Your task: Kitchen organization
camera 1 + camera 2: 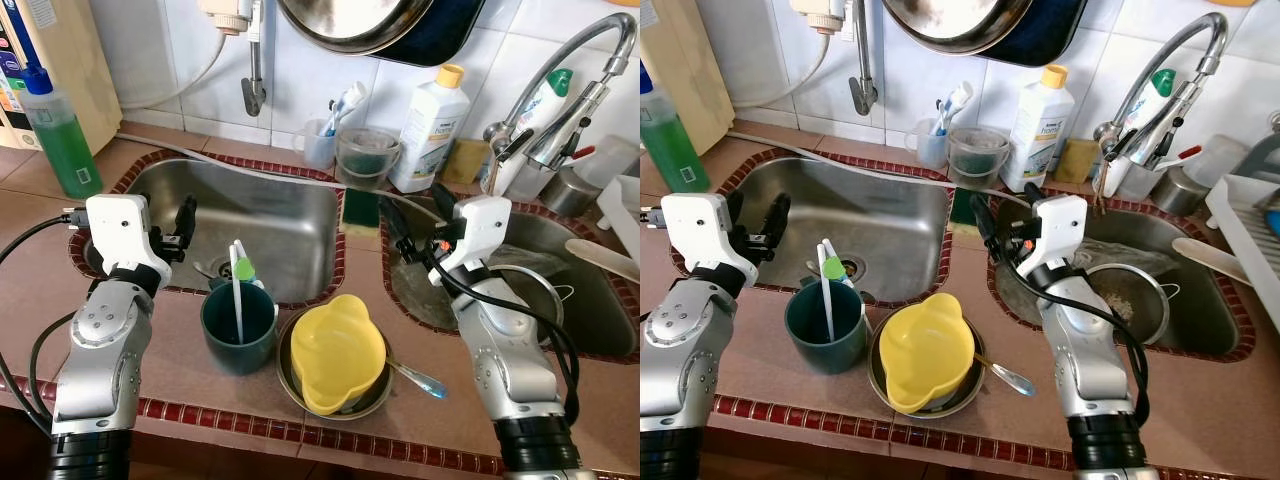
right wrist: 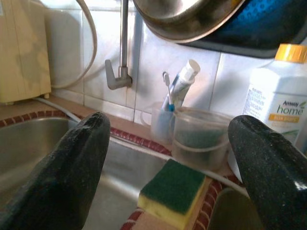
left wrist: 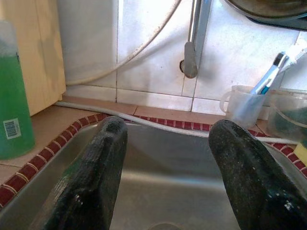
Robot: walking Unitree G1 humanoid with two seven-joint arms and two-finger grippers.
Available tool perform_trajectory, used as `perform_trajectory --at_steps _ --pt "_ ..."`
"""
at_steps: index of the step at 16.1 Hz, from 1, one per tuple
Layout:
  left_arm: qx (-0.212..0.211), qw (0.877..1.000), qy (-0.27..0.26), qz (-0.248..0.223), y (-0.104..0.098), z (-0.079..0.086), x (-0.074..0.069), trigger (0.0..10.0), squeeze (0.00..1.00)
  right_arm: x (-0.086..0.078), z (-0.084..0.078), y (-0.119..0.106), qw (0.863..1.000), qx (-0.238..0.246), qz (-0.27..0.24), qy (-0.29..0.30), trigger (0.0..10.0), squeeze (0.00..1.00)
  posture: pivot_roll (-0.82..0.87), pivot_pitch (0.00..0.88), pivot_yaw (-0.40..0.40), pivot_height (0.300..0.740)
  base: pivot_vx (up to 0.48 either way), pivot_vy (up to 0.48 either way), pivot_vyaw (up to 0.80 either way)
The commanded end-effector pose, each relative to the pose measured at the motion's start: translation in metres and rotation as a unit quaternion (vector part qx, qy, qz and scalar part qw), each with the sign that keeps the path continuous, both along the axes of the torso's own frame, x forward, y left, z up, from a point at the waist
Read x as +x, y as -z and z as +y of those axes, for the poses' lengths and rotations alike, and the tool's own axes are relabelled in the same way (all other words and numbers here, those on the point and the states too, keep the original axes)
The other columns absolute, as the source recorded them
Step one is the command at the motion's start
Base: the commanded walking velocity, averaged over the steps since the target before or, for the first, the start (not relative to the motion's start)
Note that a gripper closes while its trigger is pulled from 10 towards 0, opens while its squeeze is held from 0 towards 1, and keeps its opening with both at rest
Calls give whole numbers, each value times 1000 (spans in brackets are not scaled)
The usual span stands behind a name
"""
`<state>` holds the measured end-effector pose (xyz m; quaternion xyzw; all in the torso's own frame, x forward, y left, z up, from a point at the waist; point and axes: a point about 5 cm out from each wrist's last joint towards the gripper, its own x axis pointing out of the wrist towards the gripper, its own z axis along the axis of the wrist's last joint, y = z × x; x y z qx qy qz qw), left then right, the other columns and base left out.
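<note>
Left pincer (image 1: 183, 222) hangs over the left stainless-steel sink basin (image 1: 270, 225), fingers spread, nothing held. Right pincer (image 1: 1002, 222) gapes empty above the strip between the basins, facing the green-and-yellow sponge (image 2: 173, 191). At the counter's (image 1: 200, 385) front edge: dark teal mug (image 1: 238, 330) holding a white straw, just beside a yellow plastic bowl (image 1: 335, 352) nested in a metal bowl, spoon (image 1: 415, 378) alongside.

Hanging pan (image 1: 370, 25) cut off by the top edge, green soap bottle (image 1: 58, 135) partly cropped at left, metal bowl (image 1: 372, 398) mostly hidden under the yellow bowl (image 1: 335, 355) (contents unseen), bottle label (image 2: 283, 112) text partly illegible.
</note>
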<state>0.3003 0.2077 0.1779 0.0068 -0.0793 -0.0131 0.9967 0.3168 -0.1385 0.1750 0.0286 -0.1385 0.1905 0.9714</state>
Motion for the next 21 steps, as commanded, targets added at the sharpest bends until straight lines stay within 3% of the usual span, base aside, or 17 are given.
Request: perform_trajectory --at_steps 1,13,21 --pt "-6 1000 3 -6 -3 -3 0 10000 0 3 -5 -3 1000 4 -6 16 10000 0 72 0 -126 740 0 0 0" --pt "6 1000 17 4 -1 -7 -1 10000 0 5 -2 3 1000 9 -6 16 10000 0 73 0 -115 740 0 0 0" --pt "5 1000 15 2 -3 -8 3 10000 0 10 -2 -1 1000 8 -12 13 10000 0 73 0 -124 740 -319 0 0"
